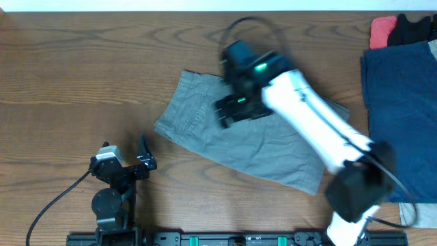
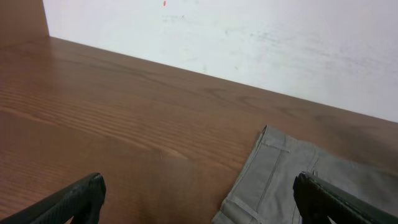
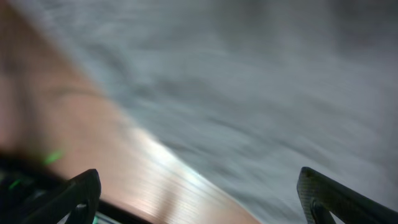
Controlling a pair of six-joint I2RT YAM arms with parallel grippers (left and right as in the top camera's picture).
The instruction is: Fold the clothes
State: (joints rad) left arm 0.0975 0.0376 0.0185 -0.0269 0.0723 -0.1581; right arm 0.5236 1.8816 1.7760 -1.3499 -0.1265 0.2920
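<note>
Shorts: the shorts (image 1: 225, 140) are being shown flat mid-table (image 1: 68, 68), with the long axis running from upper left to lower right.
Right gripper: the right gripper (image 1: 231, 109) is being held over their upper middle, fingers spread and empty; this arm is judged nearer.
Left gripper: the left gripper (image 1: 143, 156) is being held spread and empty, near the shorts' left end but apart from it.
Surroundings: a dark blue garment (image 1: 399, 116) and a red cloth (image 1: 382, 31) are being seen far right, blocking nothing.

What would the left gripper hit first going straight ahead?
Probably nothing on the table: the left gripper aims almost level above it. The grey shorts lie just right of centre, but the fingers would pass well above them.
</note>
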